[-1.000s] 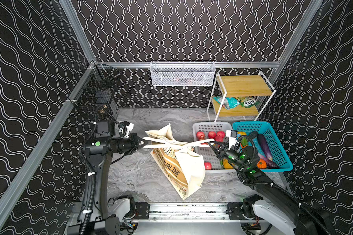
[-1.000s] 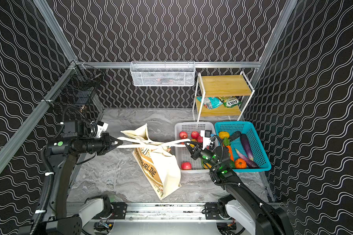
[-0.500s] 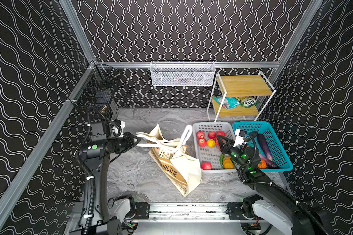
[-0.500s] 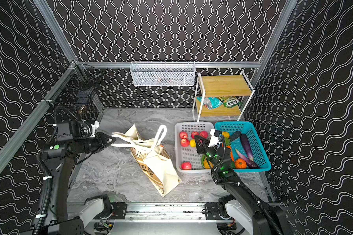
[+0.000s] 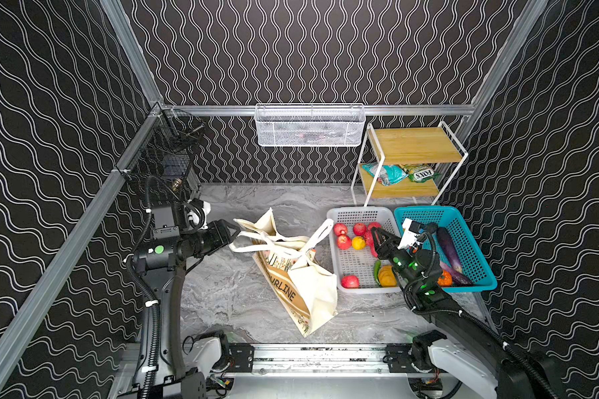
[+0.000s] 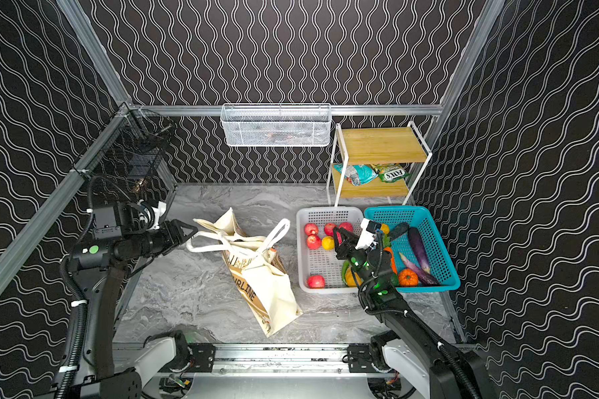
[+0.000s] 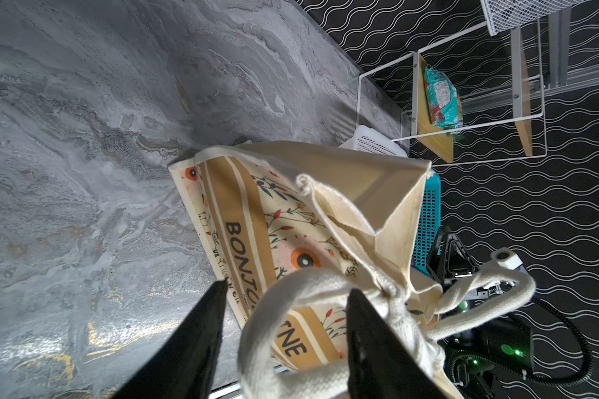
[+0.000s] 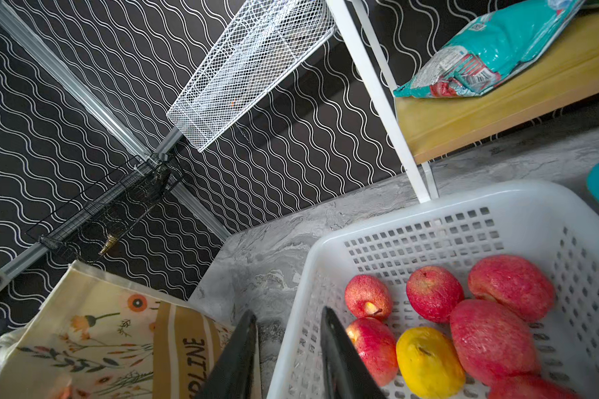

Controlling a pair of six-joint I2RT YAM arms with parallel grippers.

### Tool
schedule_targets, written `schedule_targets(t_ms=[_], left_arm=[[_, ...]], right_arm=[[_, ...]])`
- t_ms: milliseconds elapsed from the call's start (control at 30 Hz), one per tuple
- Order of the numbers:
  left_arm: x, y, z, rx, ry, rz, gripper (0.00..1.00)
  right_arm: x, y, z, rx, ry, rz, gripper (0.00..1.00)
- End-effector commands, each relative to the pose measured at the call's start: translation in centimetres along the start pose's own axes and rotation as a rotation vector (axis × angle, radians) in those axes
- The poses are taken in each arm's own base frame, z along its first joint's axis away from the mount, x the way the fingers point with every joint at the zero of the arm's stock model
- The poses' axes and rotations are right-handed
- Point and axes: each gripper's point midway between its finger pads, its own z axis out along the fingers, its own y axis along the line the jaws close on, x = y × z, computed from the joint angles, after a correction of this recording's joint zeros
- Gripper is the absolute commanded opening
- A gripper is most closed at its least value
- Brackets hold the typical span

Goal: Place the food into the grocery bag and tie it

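The grocery bag [image 5: 301, 283] [image 6: 260, 276] leans on the marble floor, its cream handles twisted together over its mouth. My left gripper [image 5: 236, 232] [image 7: 287, 287] is open at the bag's left, with one handle loop [image 7: 256, 331] lying slack between its fingers and round one of them. My right gripper [image 5: 375, 235] [image 8: 289, 311] is open and holds nothing. It hovers over the right side of the white basket [image 5: 360, 216]. Food lies in that basket: red fruits [image 5: 343, 241] [image 8: 433, 293] and a yellow one [image 5: 358, 243] [image 8: 427, 362]. Snack packets [image 5: 384, 172] sit on the shelf.
A teal basket [image 5: 478, 276] with aubergines and an orange vegetable stands right of the white one. A two-tier wooden shelf [image 5: 415, 145] is at the back right. A white wire basket [image 5: 308, 126] hangs on the back wall and a black wire basket [image 5: 166, 152] at the back left.
Both grippers have opened and let go of the taut handles. The right arm has drawn back over the white basket and the left has pulled slightly away. The handles have gone slack.
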Motion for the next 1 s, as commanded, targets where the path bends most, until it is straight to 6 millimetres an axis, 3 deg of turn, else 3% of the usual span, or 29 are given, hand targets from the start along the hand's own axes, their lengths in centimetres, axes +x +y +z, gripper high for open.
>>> schedule_targets(t_ms=[0,100,200,533,767,967], left_arm=[[-0.7,-0.8,-0.9,0.007,-0.036,0.053,0.72],[-1.4,-1.2,-2.1,-0.022,-0.068,0.085,0.9],[-2.0,-1.2,-3.4,-0.075,-0.107,0.112,0.98],[-6.1,1.5,-7.4,-0.347,-0.388,0.203,0.98],[-8.2,3.6,-7.5,-0.429,-0.557,0.223,0.98],[-9.3,7.5,-6.9,-0.585,-0.639,0.209,0.98]], right_arm=[[-0.9,0.4,0.0,0.002,-0.023,-0.025,0.35],[-1.3,0.5,-0.1,0.007,-0.025,-0.05,0.36],[-1.6,0.7,-0.1,0.013,-0.027,-0.077,0.39],[-2.8,0.6,0.1,0.068,-0.014,-0.227,0.48],[-3.2,-0.5,0.1,0.152,0.001,-0.35,0.57],[-3.4,-2.1,0.0,0.233,-0.015,-0.428,0.64]])
